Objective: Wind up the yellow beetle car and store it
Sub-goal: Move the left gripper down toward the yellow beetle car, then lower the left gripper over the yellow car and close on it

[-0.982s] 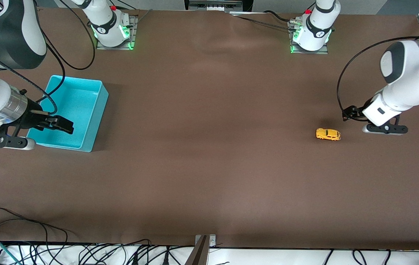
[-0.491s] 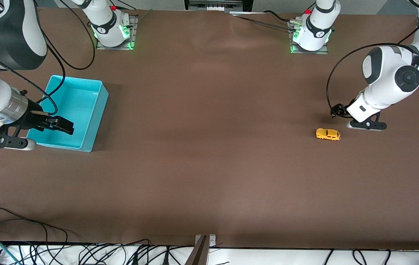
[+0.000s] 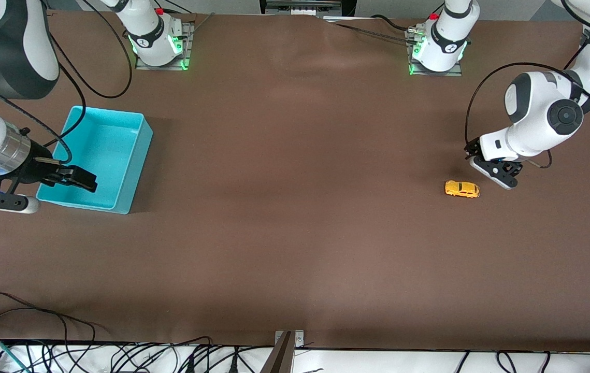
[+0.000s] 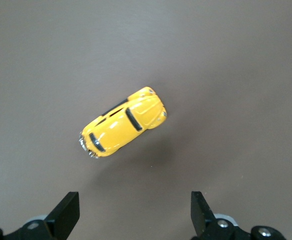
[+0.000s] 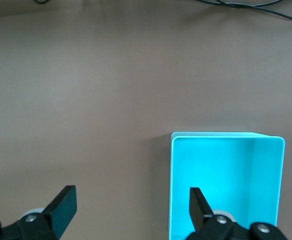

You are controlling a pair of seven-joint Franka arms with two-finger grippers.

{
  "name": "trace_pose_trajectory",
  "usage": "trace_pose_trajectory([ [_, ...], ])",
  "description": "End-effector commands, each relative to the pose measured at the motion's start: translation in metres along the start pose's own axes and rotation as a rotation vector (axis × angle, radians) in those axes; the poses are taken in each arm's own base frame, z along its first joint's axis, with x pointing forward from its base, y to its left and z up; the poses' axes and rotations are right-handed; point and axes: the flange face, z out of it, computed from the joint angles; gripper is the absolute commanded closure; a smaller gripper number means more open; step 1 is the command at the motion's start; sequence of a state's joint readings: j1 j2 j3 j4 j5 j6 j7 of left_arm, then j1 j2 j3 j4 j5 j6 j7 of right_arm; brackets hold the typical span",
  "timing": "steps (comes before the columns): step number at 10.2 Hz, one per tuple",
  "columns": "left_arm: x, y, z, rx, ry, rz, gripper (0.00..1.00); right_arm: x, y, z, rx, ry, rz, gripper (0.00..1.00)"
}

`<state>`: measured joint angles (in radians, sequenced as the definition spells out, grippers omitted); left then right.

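On the brown tabletop point(image 3: 295, 207) toward the left arm's end, the yellow beetle car point(image 3: 462, 189) sits askew under the left tool point(image 4: 135, 215), fingers apart, so closing could skid it away, while the right tool point(image 5: 131, 212), also spread, waits by the turquoise bin point(image 3: 137, 155).

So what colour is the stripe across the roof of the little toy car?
There's no stripe on the small rounded yellow toy car, the roof is plain yellow; the left wrist view shows it best.

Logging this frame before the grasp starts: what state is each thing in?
Yellow beetle car: upright on its wheels on the table, untouched.
Turquoise bin: open-topped, empty.
Left gripper: fingers open, above the car.
Right gripper: fingers open, holding nothing, at the bin's edge.
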<state>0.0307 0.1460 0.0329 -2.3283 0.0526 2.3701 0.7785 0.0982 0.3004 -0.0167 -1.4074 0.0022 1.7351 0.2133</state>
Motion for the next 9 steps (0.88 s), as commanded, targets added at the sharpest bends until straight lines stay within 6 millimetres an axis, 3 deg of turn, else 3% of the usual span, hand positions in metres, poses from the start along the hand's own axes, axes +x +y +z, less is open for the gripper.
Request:
trace_pose_trajectory([
  [1,0.005,-0.002,0.018,0.015,-0.001,0.270,0.01,0.001,0.000,-0.015,0.017,0.057,-0.002,0.00],
  [5,0.021,-0.011,0.048,0.121,0.015,0.702,0.00,0.000,0.003,-0.017,0.015,0.060,-0.016,0.00],
  [7,0.022,-0.009,0.069,0.100,0.003,0.787,0.02,-0.002,0.002,-0.020,0.015,0.057,-0.016,0.00],
  [9,0.029,-0.006,0.076,0.132,0.001,0.858,0.02,-0.005,0.001,-0.026,0.019,0.062,-0.017,0.00],
])
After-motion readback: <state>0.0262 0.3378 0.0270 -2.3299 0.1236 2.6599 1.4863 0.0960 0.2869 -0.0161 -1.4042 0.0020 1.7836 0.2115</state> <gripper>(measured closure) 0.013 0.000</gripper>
